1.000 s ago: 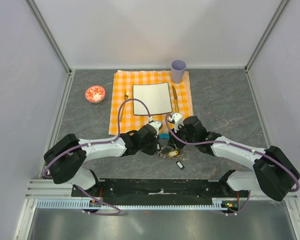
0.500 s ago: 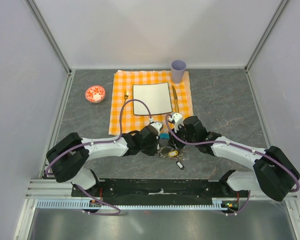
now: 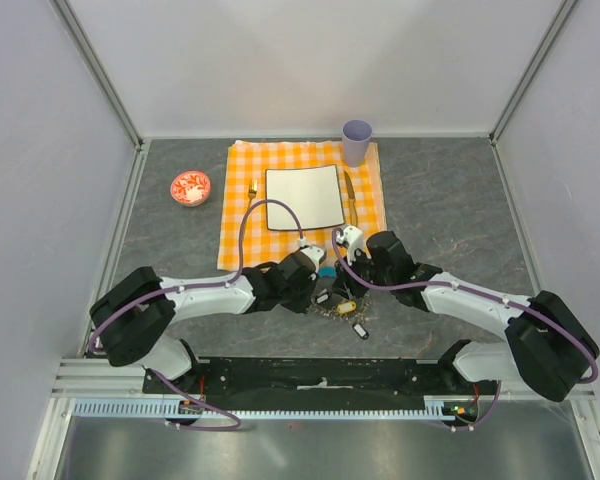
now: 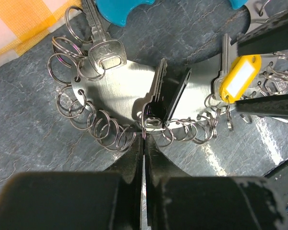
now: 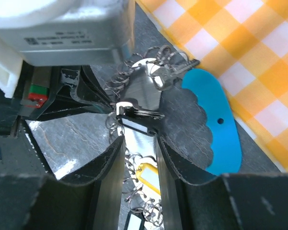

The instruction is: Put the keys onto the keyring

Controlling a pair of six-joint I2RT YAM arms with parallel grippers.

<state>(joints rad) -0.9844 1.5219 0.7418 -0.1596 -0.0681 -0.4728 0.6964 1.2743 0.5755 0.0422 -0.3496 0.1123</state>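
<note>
A shiny metal plate (image 4: 120, 84) edged with many wire rings lies on the grey table, beside the keyring's turquoise tag (image 4: 120, 10) (image 5: 221, 120). Three keys rest on it: a silver one (image 4: 103, 45), one with a black tag (image 4: 177, 96) and one with a yellow tag (image 4: 237, 79). My left gripper (image 4: 144, 138) (image 3: 318, 292) is shut, its tips pinching the head of the black-tagged key (image 5: 134, 111). My right gripper (image 5: 140, 148) (image 3: 346, 284) stands open, its fingers (image 4: 273, 38) on either side of the yellow tag and nearby rings.
An orange checked cloth (image 3: 238, 205) carries a white square plate (image 3: 332, 178), a gold fork (image 3: 252, 189) and a knife (image 3: 348, 190). A lilac cup (image 3: 357, 141) stands behind it, a red-and-white bowl (image 3: 190, 187) to the left. Another black-tagged key (image 3: 360, 329) lies nearer the front edge.
My left gripper has closed from partly open onto the head of the black-tagged key. The right gripper has kept its place and its opening.
</note>
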